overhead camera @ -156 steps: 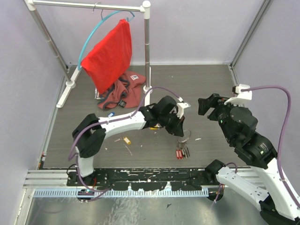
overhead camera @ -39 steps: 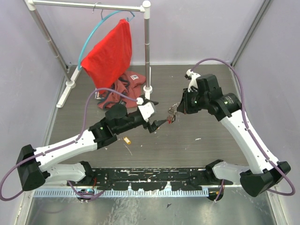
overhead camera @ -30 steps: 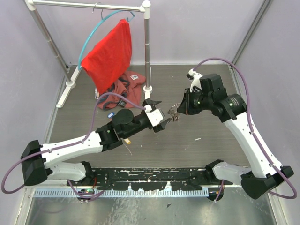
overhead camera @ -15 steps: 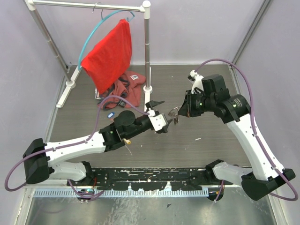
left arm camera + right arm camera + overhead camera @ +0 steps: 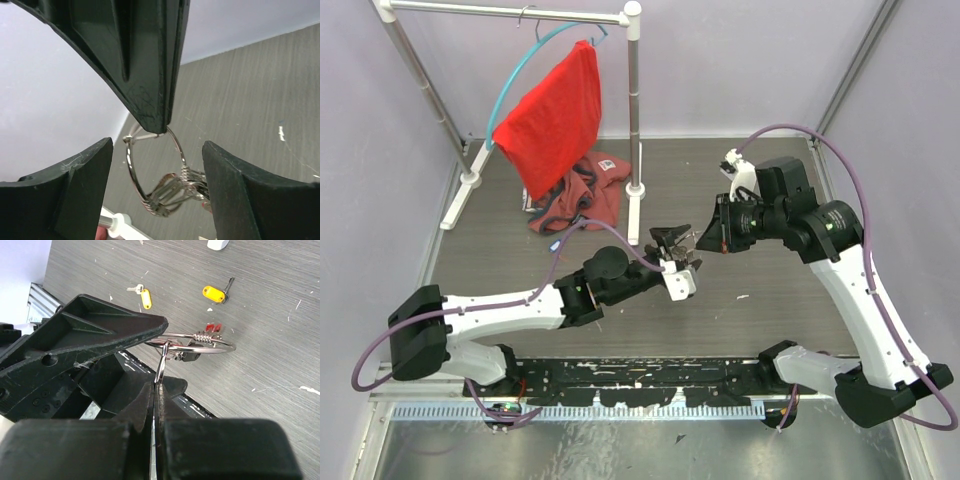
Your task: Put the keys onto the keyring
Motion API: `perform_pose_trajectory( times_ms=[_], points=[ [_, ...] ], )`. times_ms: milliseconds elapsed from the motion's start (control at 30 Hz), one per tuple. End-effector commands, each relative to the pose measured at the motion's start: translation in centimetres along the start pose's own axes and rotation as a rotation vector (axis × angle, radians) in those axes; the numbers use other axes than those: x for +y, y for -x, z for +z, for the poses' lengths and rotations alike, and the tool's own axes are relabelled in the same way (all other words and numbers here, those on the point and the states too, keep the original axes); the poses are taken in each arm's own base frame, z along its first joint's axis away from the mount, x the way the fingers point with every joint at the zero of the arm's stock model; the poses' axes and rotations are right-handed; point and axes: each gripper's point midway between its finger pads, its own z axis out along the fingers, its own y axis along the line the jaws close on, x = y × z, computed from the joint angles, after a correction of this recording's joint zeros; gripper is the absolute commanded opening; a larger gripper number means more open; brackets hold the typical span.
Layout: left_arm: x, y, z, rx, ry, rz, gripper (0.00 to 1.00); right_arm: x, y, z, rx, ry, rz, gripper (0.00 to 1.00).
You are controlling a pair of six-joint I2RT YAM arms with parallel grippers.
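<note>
My right gripper (image 5: 157, 385) is shut on a wire link of the silver keyring (image 5: 200, 342) and holds it above the table. Several keys (image 5: 214, 327) with red and black heads hang bunched on the ring. My left gripper (image 5: 157, 150) is open, its two fingers on either side of the keyring (image 5: 131, 172) without touching it; the bunched keys (image 5: 175, 192) hang between them. From above, the left gripper (image 5: 680, 258) meets the right gripper (image 5: 705, 238) at the table's middle. A yellow key (image 5: 145, 297) and a yellow-tagged key (image 5: 215, 294) lie loose on the table.
A white clothes rack (image 5: 633, 110) stands at the back left with a teal hanger hoop (image 5: 515, 75) and a red cloth (image 5: 555, 115). A red garment heap (image 5: 585, 200) lies under it. A small blue key (image 5: 557, 243) lies near the left arm.
My left arm has reached right and forward, bringing its open fingers around the hanging keyring. The right gripper, still shut on the ring, has shifted slightly right.
</note>
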Motion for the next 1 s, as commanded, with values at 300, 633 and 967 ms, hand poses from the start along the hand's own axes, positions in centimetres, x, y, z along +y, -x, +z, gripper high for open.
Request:
perform_pose_trajectory(
  times_ms=[300, 633, 967],
  points=[
    [3.5, 3.4, 0.1, -0.102, 0.13, 0.233, 0.71, 2.7, 1.1, -1.7, -0.038, 0.111, -0.044, 0.01],
    [2.4, 3.0, -0.1, -0.091, 0.093, 0.43, 0.54, 3.2, 0.8, -2.1, -0.022, 0.13, -0.046, 0.01],
    [1.8, 2.4, 0.1, -0.064, 0.088, 0.535, 0.32, 3.6, 0.6, -2.4, -0.009, 0.153, -0.052, 0.01]
  ],
)
